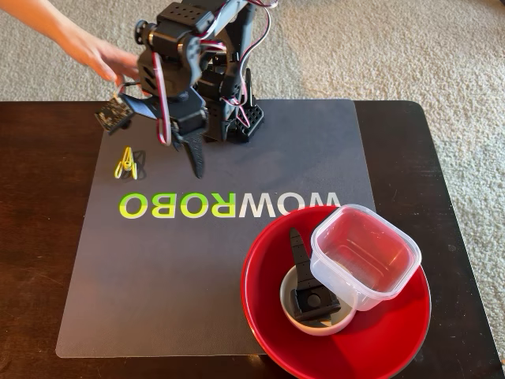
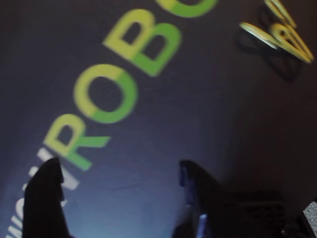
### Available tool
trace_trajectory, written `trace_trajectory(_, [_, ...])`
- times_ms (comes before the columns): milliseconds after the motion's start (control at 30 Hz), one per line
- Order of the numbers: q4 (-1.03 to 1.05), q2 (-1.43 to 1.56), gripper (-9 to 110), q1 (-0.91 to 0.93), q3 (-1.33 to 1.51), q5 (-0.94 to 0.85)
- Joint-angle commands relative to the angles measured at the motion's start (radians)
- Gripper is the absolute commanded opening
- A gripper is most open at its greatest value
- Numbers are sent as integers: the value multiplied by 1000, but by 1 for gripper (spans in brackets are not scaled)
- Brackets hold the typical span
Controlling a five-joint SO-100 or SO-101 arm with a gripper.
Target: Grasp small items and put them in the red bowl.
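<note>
Black arm (image 1: 197,63) folded over its base at far edge, wrist bent down, gripper (image 1: 183,150) pointing at surface, hanging above it, touching nothing. Wrist view: two dark fingers (image 2: 44,198) spread well apart, nothing between them. Person's hand (image 1: 106,59) reaching in beside arm, upper left of fixed view.

We see an all-black arm (image 1: 201,71) built of blocky plastic segments with rows of small round holes along its top. Bundled wires in white, red and black loop over it and down its side. Its end effector (image 1: 189,154) narrows to dark pointed fingers (image 2: 44,198), matte and slightly rounded at the tips.
</note>
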Motion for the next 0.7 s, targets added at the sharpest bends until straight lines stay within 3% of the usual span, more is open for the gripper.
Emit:
trace_trajectory(0, [-25,84,31,275,66,130])
trace_trajectory(233, [-55,72,21,612,87,-11])
trace_trajectory(433, [-187,-215,17,650,-38,-206])
trace_trajectory(667, [-255,-684,15,692,-354,-279])
